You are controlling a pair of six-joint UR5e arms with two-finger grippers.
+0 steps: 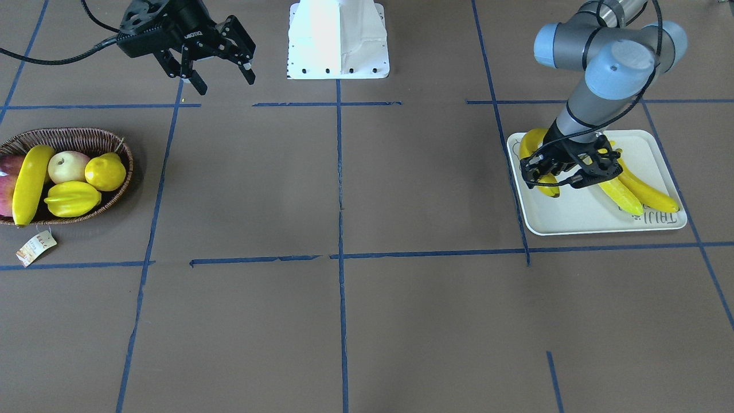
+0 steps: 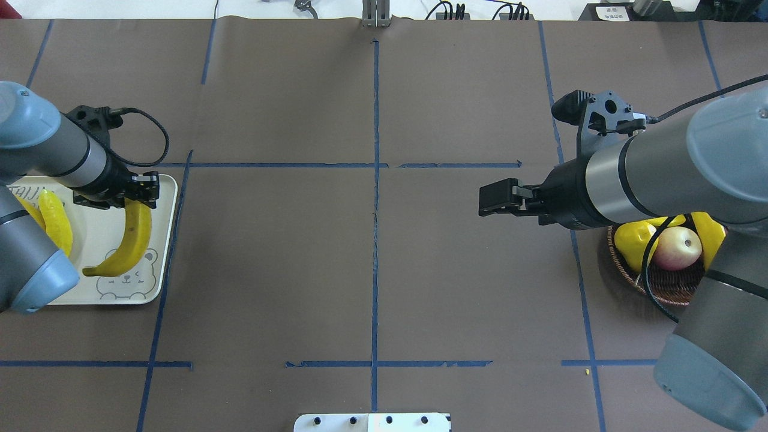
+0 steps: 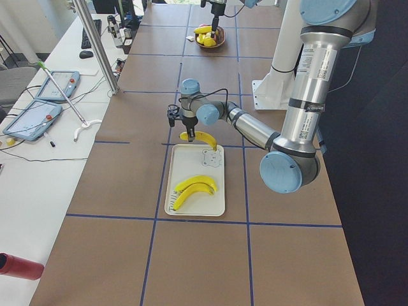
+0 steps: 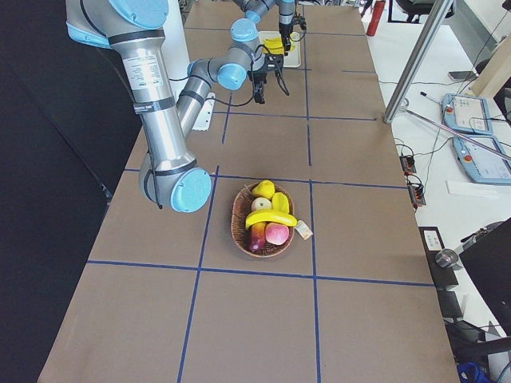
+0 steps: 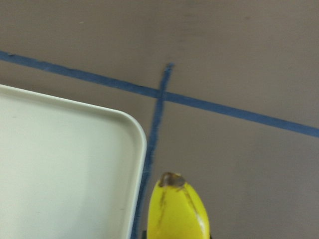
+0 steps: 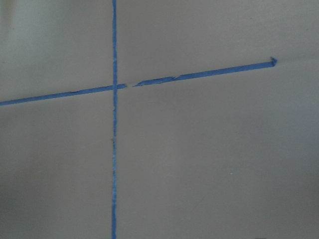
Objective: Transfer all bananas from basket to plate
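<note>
Front-facing view: the left gripper [image 1: 553, 172] is seen clamped on one end of the held banana [image 1: 531, 144], low over the plate [image 1: 579, 221], at the side nearer the middle of the desk [image 1: 401, 315]. Two more bananas [image 1: 628, 195] are laid side by side on the plate's other half. A fourth banana [image 1: 28, 183] is left in the basket [image 1: 74, 135] at the opposite end of the desk, with an apple [image 1: 67, 166], a lemon [image 1: 105, 171], a star fruit [image 1: 71, 199] and a red fruit [image 1: 7, 183]. The right gripper [image 1: 226, 85] hangs over bare desk, jaws apart, nothing held, well apart from the basket. Overhead view: the held banana is shown curving toward the printed bear face [image 2: 123, 282], but contact with the plate cannot be told. The basket is largely hidden under the right arm [image 2: 660, 174]. Right side view: the fourth banana is seen lying on top, across the other fruit. Left wrist view: the banana's dark tip is noted beside the plate's rounded corner, against blue tape [image 5: 154, 129]. Right wrist view: only desk and tape are shown. Step judged: the third banana is being set down. Lowering and release within the rim are called for next, then a reach to the basket for the last one. Count: four bananas (two on the plate, one gripped, one in the basket), one plate, one basket.
</note>
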